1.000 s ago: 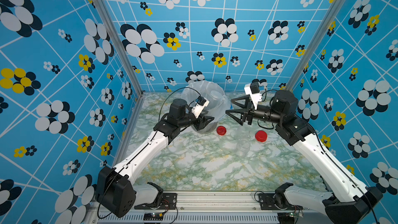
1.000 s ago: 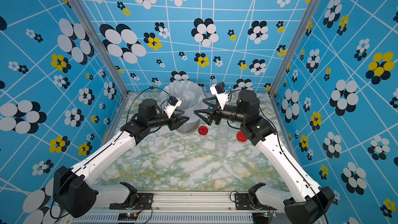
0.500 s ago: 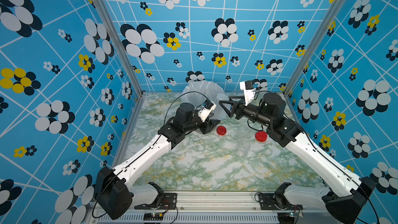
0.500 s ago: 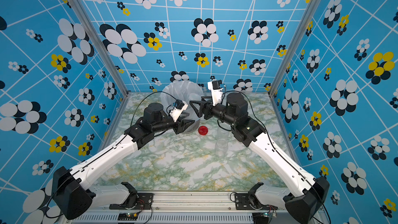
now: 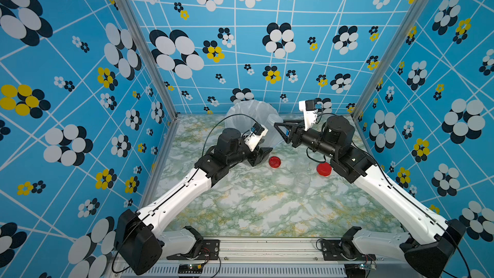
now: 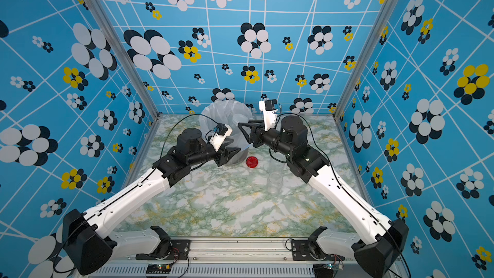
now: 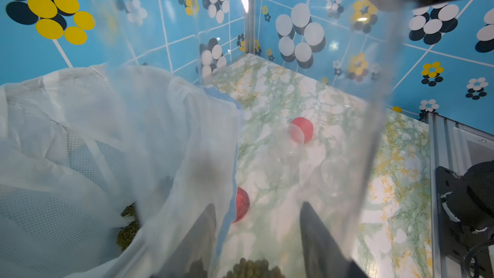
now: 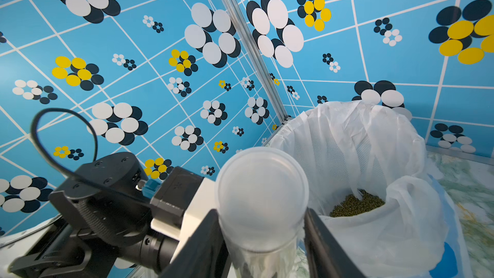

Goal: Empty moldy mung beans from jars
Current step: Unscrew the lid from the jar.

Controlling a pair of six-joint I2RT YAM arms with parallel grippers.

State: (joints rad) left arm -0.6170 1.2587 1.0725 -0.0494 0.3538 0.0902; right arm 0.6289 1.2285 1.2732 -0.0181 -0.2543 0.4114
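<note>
Beside bucket [image 5: 240,114] | left jaws grasp slim jar [image 8: 264,263] | right jaws clenched on its lid [image 8: 260,199]

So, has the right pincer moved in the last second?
Yes. In a top view the right pincer has moved toward the back wall, closer to the bin.

Olive mung beans [image 8: 357,205], white bag [image 8: 374,143], red lid [image 5: 275,162], green-veined marble tabletop [image 5: 254,209].

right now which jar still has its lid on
The slim jar in the left gripper: its whitish lid is on, clamped by the right gripper. The other jars stand open, red lids lying apart.
</note>
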